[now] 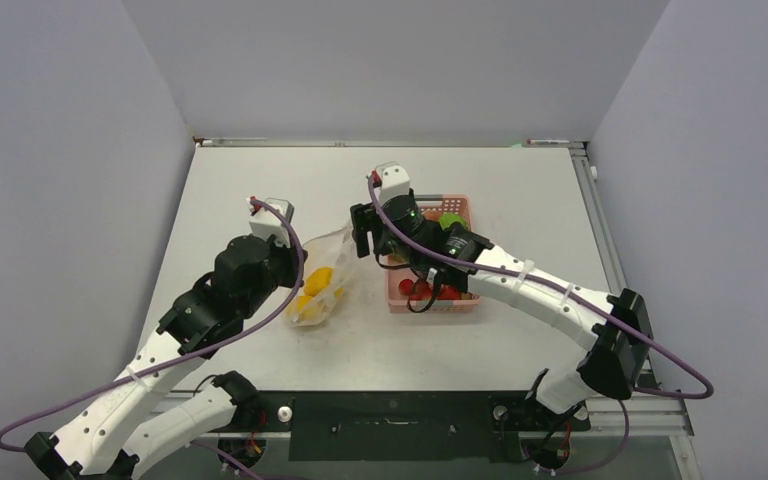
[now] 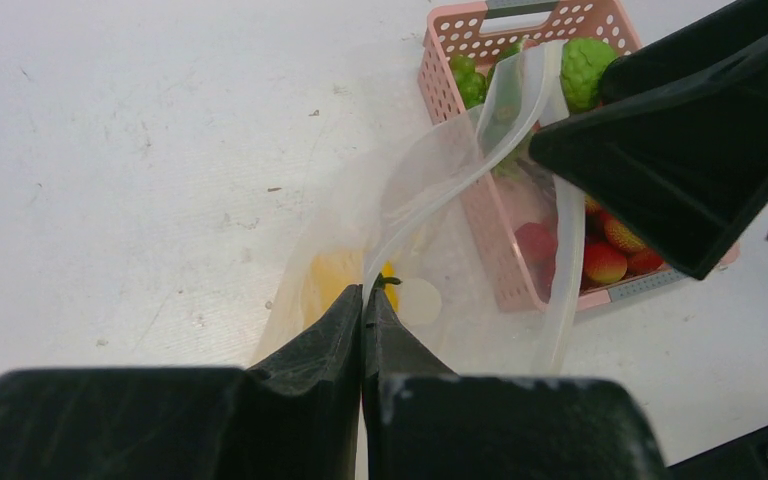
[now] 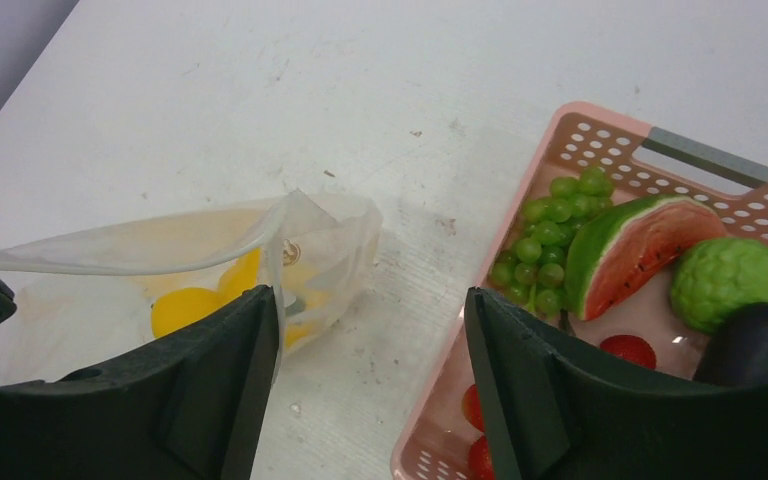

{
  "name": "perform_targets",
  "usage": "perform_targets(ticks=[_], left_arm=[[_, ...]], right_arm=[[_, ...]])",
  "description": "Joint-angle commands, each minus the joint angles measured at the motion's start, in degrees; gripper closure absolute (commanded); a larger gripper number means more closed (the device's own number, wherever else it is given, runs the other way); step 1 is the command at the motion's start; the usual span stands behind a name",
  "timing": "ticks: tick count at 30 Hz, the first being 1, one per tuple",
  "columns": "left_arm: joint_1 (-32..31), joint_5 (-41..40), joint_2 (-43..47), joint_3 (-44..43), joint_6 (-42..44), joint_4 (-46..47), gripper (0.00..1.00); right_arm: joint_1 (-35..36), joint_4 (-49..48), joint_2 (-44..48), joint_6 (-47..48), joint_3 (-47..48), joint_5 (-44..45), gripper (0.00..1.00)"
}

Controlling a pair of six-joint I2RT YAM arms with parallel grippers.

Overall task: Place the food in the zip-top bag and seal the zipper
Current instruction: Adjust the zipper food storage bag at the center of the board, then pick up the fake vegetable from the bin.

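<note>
The clear zip-top bag [image 1: 328, 258] lies left of the pink basket, with yellow food [image 1: 318, 285] inside. My left gripper [image 2: 363, 297] is shut on the bag's mouth edge, on the whitish zipper [image 2: 440, 195]. In the top view the left gripper [image 1: 297, 262] is at the bag's left side. My right gripper [image 3: 370, 300] is open and empty, and its left finger [image 3: 230, 350] rests against the bag's mouth [image 3: 210, 235]. It hovers between bag and basket [image 1: 365, 235]. The basket holds a dark eggplant [image 3: 755, 340], a green bumpy fruit [image 3: 735, 280], grapes [image 3: 545, 235], a watermelon slice [image 3: 630, 250] and red pieces [image 3: 628, 350].
The pink lattice basket [image 1: 465, 205] stands right of the bag, under my right arm. Its grey handle [image 3: 705, 155] is at the far end. The table's back wall and side walls ring the white tabletop [image 1: 260, 180].
</note>
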State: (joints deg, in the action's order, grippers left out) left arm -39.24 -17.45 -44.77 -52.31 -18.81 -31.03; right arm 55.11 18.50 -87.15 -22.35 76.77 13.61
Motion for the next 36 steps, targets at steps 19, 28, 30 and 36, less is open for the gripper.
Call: perform_targets(ticks=[19,28,30,36], left_arm=[[0.7,-0.2,0.1,-1.6,0.4,1.5,1.0],[0.7,-1.9,1.8,-1.4,0.3,1.7,1.0],[0.8,-3.8,2.3,-1.5,0.3,1.3,1.0],[0.8,-7.7,3.0,-2.0,0.9,0.1,1.0]], right_arm=[[-11.9,1.7,3.9,2.2,-2.3,3.1,0.18],[-15.2,4.7,1.0,3.4,0.6,3.6,0.16],[-16.2,6.0,-0.5,3.7,1.5,3.6,0.16],[-18.7,7.2,-5.3,5.0,2.9,6.0,0.15]])
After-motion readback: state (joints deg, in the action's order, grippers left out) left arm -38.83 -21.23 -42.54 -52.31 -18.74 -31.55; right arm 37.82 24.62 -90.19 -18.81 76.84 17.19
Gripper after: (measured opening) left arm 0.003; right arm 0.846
